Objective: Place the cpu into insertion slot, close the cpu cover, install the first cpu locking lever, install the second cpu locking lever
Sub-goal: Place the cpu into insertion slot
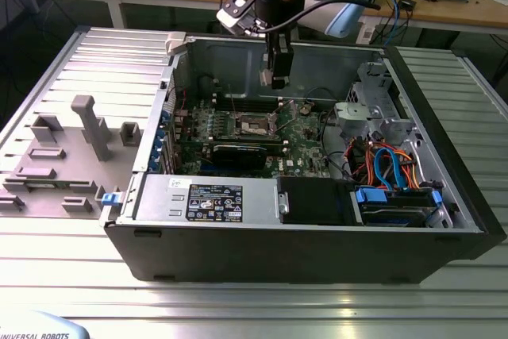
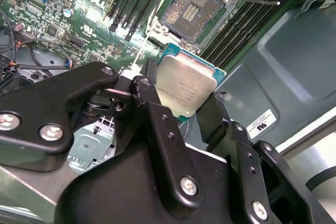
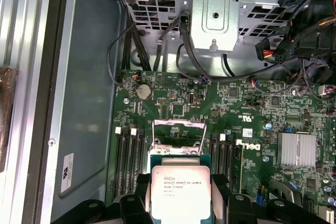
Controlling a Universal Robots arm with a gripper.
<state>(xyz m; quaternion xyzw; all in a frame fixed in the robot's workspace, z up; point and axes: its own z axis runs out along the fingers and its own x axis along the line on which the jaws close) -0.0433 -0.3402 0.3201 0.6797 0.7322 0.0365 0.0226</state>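
The black two-fingered pincer [image 1: 278,81] hangs on the arm inside the open black metal computer case [image 1: 317,256], well above the green circuit board [image 3: 173,98]. Its jaws are drawn in just to the width of the cpu [image 3: 180,192], a small flat square chip with a dull silver-grey metal top on a green-edged base, and grip it by two opposite edges. In both wrist views a black finger [image 2: 150,74] presses on each side, and the chip's printed top faces the cameras. The chip is held in the air, touching nothing but the fingers.

Beneath the pincer and a little ahead of its fingertips lies the insertion slot [image 2: 191,9], a small square socket with a dark pin-field centre and a silver metal rim. It is bare and apart from the chip. The cpu cover [image 3: 178,123], a thin silver metal frame with a cut-out centre, stands swung up at the socket's edge nearest the drive cage. A thin wire locking lever [image 2: 257,2] juts out free beside the socket.

Long black memory slots [image 3: 128,156] run on both sides of the pincer, flanking the socket. Farther beyond the fingertips a round silver coin battery [image 3: 143,92] sits on the board, and past it stands a perforated grey metal drive cage [image 3: 215,9] with black cables. Off to one side of the pincer is a ribbed silver heat sink [image 3: 296,150]. In the exterior view a long black graphics card [image 1: 242,154] lies below the pincer, and the case rests on a ribbed grey aluminium table [image 1: 238,307]
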